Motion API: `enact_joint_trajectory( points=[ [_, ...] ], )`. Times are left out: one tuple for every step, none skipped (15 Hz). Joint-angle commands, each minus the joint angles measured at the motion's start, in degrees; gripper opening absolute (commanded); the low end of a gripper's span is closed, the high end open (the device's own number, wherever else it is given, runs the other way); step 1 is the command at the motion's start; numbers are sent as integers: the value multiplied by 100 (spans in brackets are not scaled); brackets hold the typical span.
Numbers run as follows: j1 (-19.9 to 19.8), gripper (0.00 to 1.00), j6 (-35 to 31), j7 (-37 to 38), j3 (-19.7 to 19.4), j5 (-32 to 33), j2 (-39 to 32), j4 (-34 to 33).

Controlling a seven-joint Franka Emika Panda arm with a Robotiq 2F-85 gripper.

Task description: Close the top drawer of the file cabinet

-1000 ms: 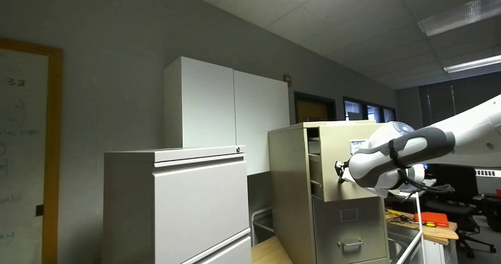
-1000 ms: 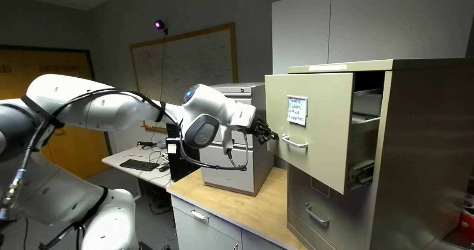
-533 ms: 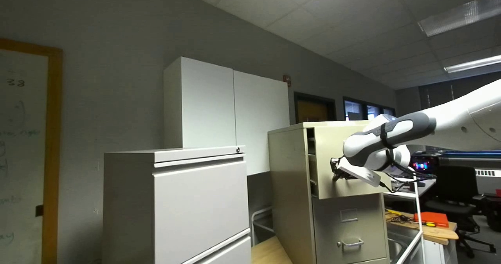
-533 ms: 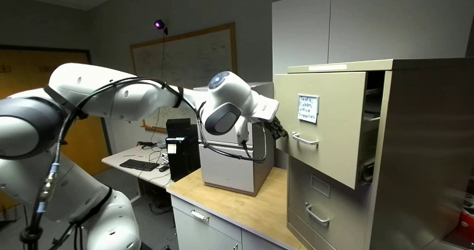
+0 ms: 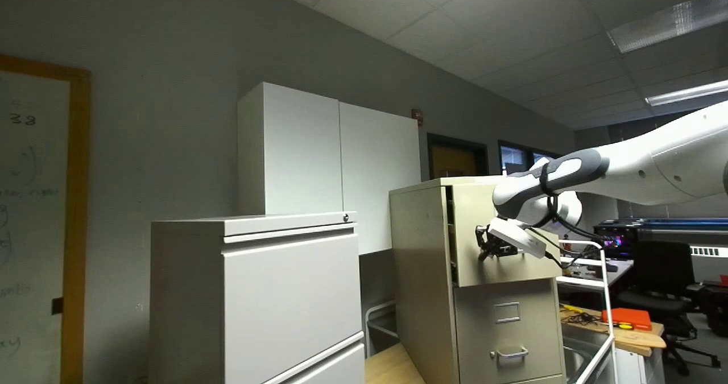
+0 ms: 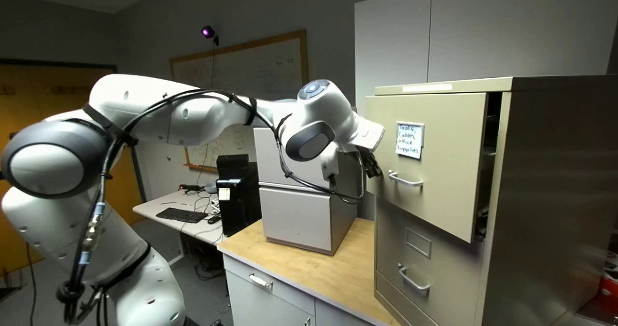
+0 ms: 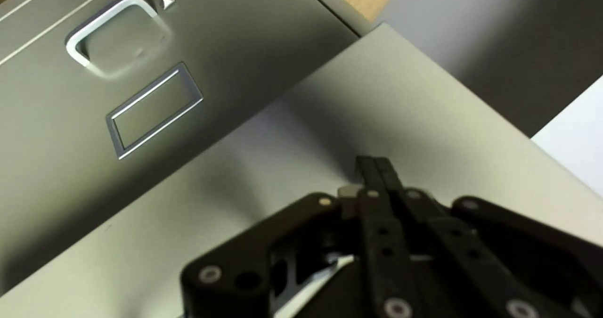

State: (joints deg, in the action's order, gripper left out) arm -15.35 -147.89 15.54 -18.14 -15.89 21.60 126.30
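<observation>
Pinched together, the gripper [image 6: 376,172] touches the ajar top drawer [image 6: 444,162] at nine o'clock from its handle [image 6: 406,181].

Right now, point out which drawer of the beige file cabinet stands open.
The top drawer, bearing the handwritten label: its front juts out from the file cabinet, while the drawer directly below sits flush.
</observation>
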Motion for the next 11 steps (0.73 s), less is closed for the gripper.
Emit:
enact_joint_trajectory(
  points=[
    [263,0,196,-307,-222,-494,-1035,-1122],
    [264,0,350,-354,-260,-574,-1146,-1281],
    [261,0,508,-402,-294,-653,-1258,-1439],
    [246,0,644,-444,-322,-726,-1367,-1587],
    [233,0,795,-481,-342,-807,-1471,-1741],
    [219,0,934,-529,-366,-900,-1594,-1899],
    [202,0,1078,-575,-388,-996,-1708,-2052],
    [179,0,1212,-615,-403,-1086,-1821,-2198],
    [148,0,1324,-659,-415,-1157,-1923,-2325],
    [124,0,1434,-736,-424,-1233,-2016,-2441],
    [87,0,1505,-817,-418,-1217,-2099,-2552]
  ],
)
